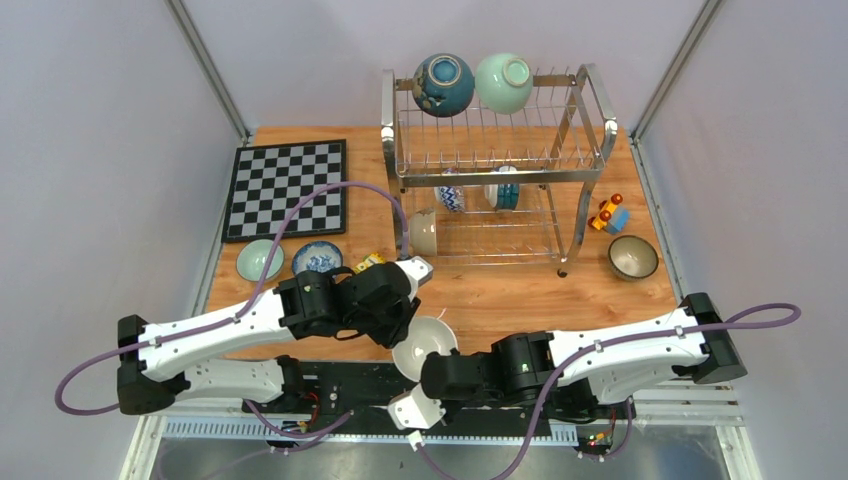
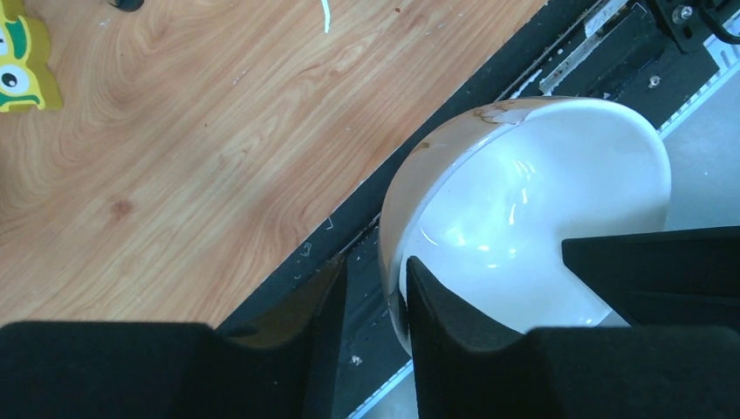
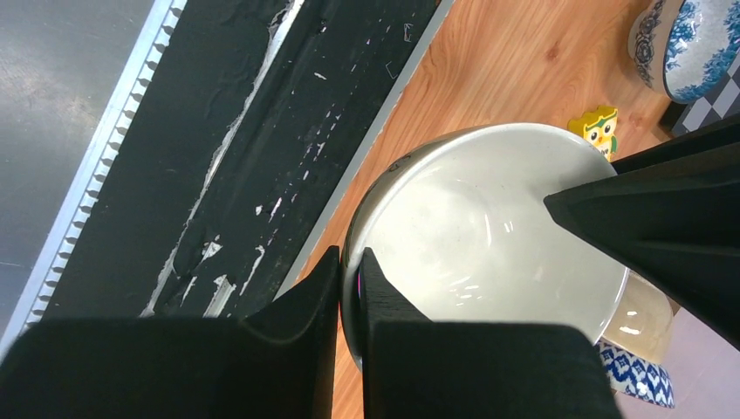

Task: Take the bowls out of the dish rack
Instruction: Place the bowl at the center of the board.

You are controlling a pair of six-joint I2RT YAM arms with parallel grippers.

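- On the left of the tabletop (image 1: 520, 295), you have a mint bowl (image 1: 259, 259) and a blue-patterned bowl (image 1: 317, 258), both upright.
- Your left hand (image 2: 373, 275) straddles the white bowl's rim with its fingers slightly apart; the inner one touches the wall.
- The white bowl (image 1: 425, 343) hangs tilted over the near edge, mouth mostly up.
- Your right hand (image 3: 349, 262) is pinched tight on its rim.
- On the dish rack (image 1: 480, 176), far centre, the dark blue bowl (image 1: 443, 84) and pale green bowl (image 1: 503, 82) rest upside down.
- A dark-rimmed bowl (image 1: 633, 257) sits upright at right.
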